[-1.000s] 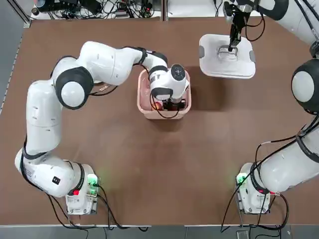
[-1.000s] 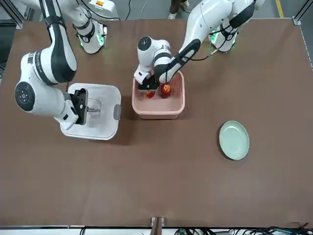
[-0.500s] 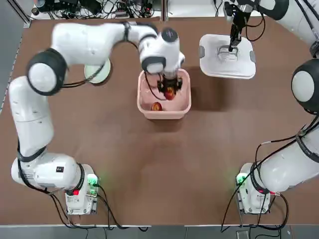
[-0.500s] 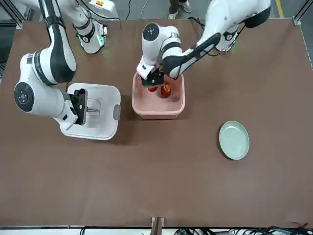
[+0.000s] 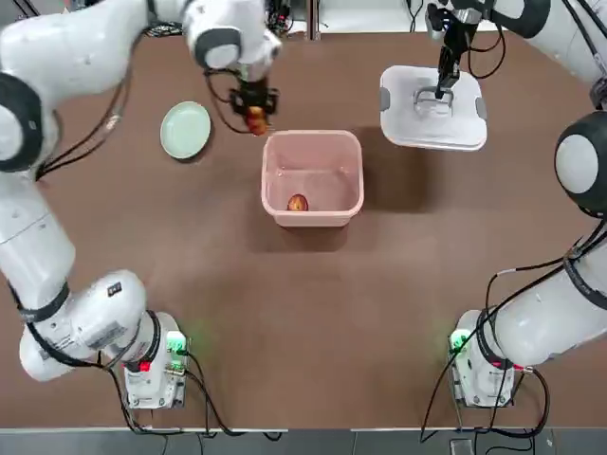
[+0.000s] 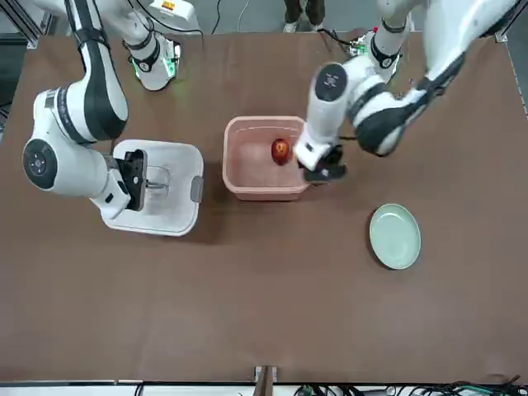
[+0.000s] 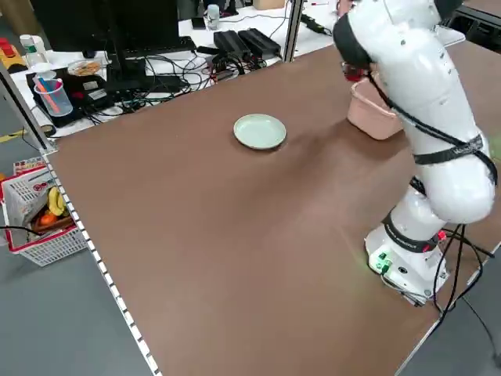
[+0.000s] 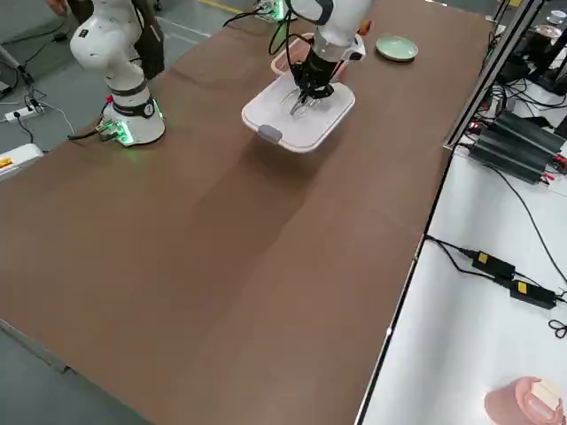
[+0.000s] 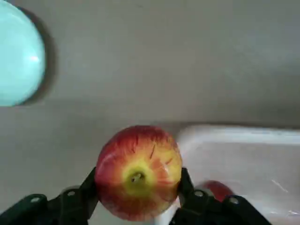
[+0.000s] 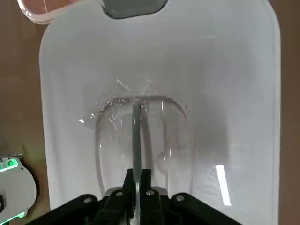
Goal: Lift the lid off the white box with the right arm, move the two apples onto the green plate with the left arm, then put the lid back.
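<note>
Big brown table (image 5: 313,313) on grey floor (image 7: 47,313). Far side: white bench (image 8: 461,292) with black power bricks (image 8: 523,133) and tangled cables (image 7: 156,70). A dark monitor (image 7: 102,23) stands on it beside a cup of pens (image 7: 51,94). On the floor, a red-and-white wire basket (image 7: 39,211) with bananas.

One red-yellow apple (image 9: 138,172) hangs mid-air between white box (image 5: 313,176) and green plate (image 5: 185,131).
</note>
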### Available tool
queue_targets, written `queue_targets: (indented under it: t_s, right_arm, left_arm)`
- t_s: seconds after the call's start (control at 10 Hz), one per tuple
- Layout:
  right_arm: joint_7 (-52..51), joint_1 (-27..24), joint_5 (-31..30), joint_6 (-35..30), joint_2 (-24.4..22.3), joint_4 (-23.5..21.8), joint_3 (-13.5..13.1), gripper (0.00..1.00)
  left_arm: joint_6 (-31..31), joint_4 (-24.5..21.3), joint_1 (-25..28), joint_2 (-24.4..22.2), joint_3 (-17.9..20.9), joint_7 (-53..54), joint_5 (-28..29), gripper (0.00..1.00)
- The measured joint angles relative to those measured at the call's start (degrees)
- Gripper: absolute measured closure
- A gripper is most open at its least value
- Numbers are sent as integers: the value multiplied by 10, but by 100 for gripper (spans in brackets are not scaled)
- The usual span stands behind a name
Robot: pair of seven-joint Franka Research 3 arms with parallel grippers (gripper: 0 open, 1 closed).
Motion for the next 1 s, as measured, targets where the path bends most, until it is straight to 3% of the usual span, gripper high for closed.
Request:
queue_targets:
  t_s: [0.3, 0.5, 0.8, 1.0]
  right_arm:
    - [0, -1, 0, -3, 0, 0, 1, 93]
    - [0, -1, 0, -6, 0, 0, 1, 93]
    - [0, -1, 0, -9, 0, 0, 2, 93]
    - [0, -1, 0, -12, 0, 0, 2, 93]
  left_arm:
    - [58, -78, 219, 2, -16, 176, 36, 31]
    - [145, -115, 315, 6, 19, 263, 75, 31]
    - [238, -119, 306, 16, 139, 297, 143, 31]
    - [257, -103, 280, 21, 181, 310, 147, 31]
